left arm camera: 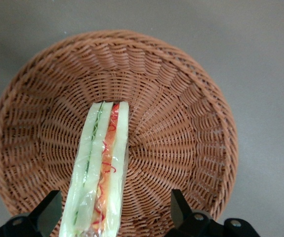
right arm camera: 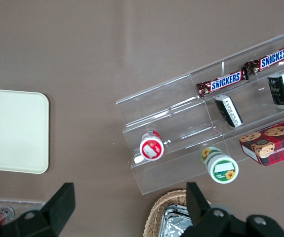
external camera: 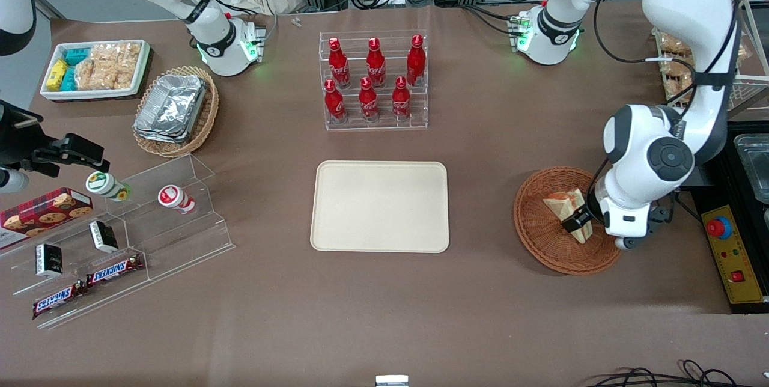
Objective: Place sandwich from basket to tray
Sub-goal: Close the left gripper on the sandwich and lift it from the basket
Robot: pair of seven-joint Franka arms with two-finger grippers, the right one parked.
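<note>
The sandwich (external camera: 563, 202), a clear-wrapped wedge of white bread with orange-red and green filling, stands on edge in the round reddish-brown wicker basket (external camera: 531, 222) toward the working arm's end of the table. My left gripper (external camera: 578, 219) is above the basket, open, with its fingers either side of the wedge. In the left wrist view the sandwich (left arm camera: 102, 163) sits close to one finger (left arm camera: 48, 215), and a wide gap separates it from the other finger (left arm camera: 180, 210) above the basket (left arm camera: 181, 98). The cream tray (external camera: 379, 205) lies bare at the table's middle.
A clear rack of red bottles (external camera: 373, 82) stands farther from the front camera than the tray. Toward the parked arm's end are a tan basket of foil containers (external camera: 174, 109), a white tray of snacks (external camera: 96, 68) and a clear stepped shelf (external camera: 120, 237) with snack bars. A yellow control box (external camera: 730, 255) sits beside the basket.
</note>
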